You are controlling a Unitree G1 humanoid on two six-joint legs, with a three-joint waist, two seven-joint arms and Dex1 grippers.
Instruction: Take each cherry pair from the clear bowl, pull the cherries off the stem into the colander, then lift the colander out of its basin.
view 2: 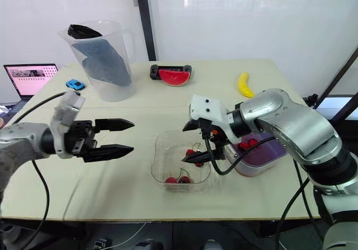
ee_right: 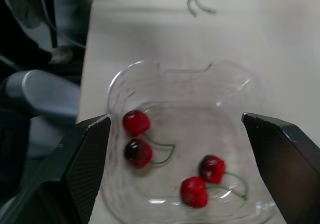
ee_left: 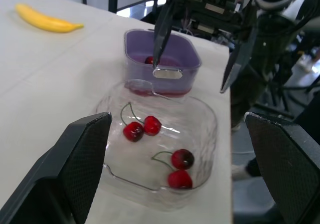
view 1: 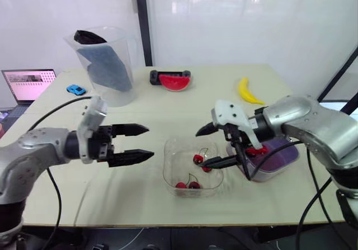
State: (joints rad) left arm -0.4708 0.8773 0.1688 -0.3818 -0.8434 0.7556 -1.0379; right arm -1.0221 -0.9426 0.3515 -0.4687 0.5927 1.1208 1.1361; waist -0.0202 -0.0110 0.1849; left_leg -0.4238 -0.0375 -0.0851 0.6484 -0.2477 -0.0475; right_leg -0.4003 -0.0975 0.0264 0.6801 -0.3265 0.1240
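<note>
Left eye view, with left gripper (view 1: 149, 141) and right gripper (view 1: 208, 146) both spread wide and holding nothing
Hovering level above the table (view 1: 140, 199) on the robot's left of the clear bowl (view 1: 172, 155), fingers aimed at it, for the left gripper; poised over the bowl's right rim for the right, lower finger dipping toward the farther cherry pair (view 1: 202, 163), contact impossible to judge. Lying at the bowl's near wall, a second cherry pair (view 1: 187, 185), stems on for both pairs. Just beside the bowl on the robot's right, the purple colander (view 1: 277, 152), partly hidden behind the right arm, red cherries (view 1: 256, 150) inside. Farther back, banana (view 1: 248, 92), watermelon slice (view 1: 175, 82) and clear jug (view 1: 106, 65)
</note>
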